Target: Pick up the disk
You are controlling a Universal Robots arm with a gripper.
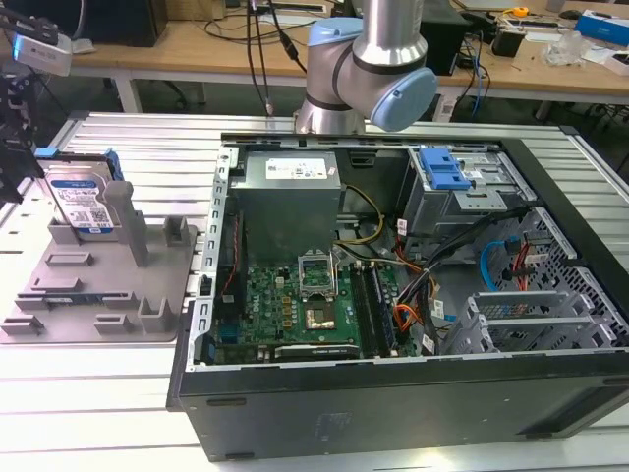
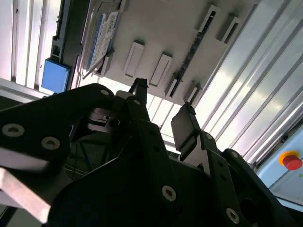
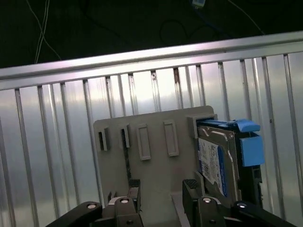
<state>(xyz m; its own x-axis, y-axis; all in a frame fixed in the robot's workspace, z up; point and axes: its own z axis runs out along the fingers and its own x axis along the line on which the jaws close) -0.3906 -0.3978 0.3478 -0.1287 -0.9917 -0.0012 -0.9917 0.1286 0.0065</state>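
Observation:
The disk (image 1: 84, 202) stands upright on its edge in a slot at the back of the grey holder tray (image 1: 98, 295), at the exterior view's left. It is silver with a blue-and-white label and blue side rails. My gripper (image 1: 14, 182) hangs at the far left edge, just beside and slightly above the disk, not touching it. In the first wrist view the black fingers (image 3: 134, 187) of the gripper (image 3: 163, 189) stand apart over the tray (image 3: 151, 123), with the disk (image 3: 215, 161) off to one side. The second wrist view shows the gripper (image 2: 161, 109) open and empty, the disk (image 2: 102, 40) beyond it.
An open computer case (image 1: 393, 393) fills the middle and right of the slatted metal table (image 1: 147, 138), with a blue drive-bay bracket (image 1: 442, 167) inside. The arm's base (image 1: 364, 69) rises behind the case. A red button (image 2: 291, 161) sits off the table.

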